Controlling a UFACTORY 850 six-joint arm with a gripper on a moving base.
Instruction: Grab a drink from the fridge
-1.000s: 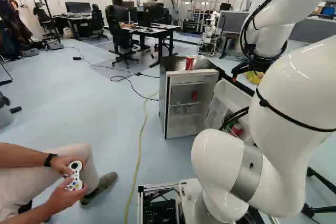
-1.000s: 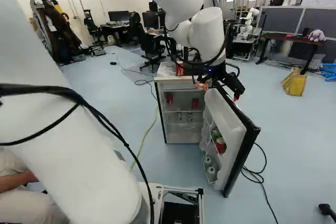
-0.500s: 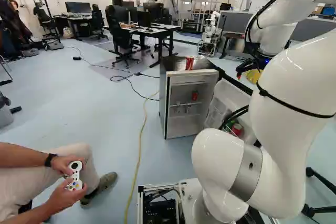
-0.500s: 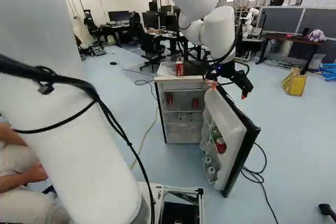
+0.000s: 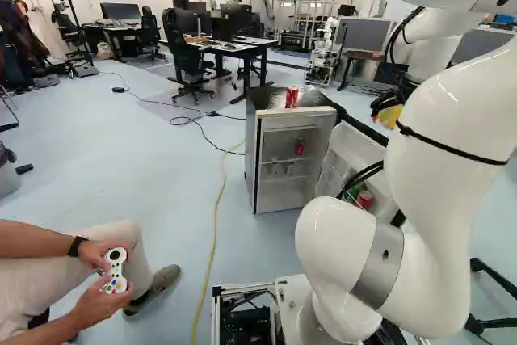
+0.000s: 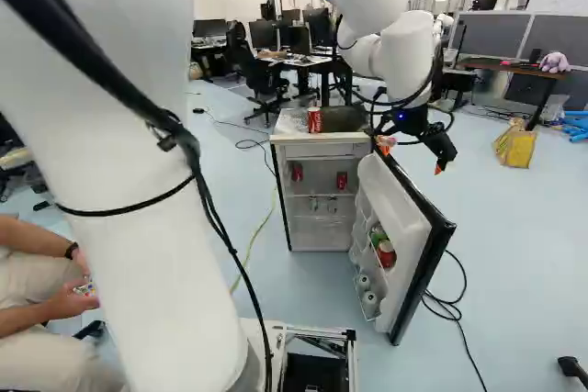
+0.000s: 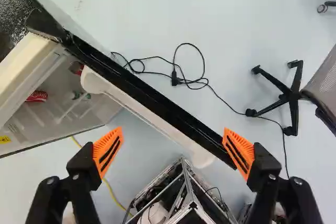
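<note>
Behind the arm (image 5: 448, 135), left base view, fridge door (image 5: 354, 148) partly hidden.

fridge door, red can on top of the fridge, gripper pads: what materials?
Fridge door: inside likely molded plastic, white and smooth with formed contours.
Can: probably thin metal with a printed finish, going by its drink-can shape and red-and-white surface.
Gripper pads: matte orange, slotted; rubber or flexible plastic, can't tell which.

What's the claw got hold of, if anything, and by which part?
Nothing held: the claw is open, fingers wide apart. The fridge door shows beyond them, ungripped.
</note>
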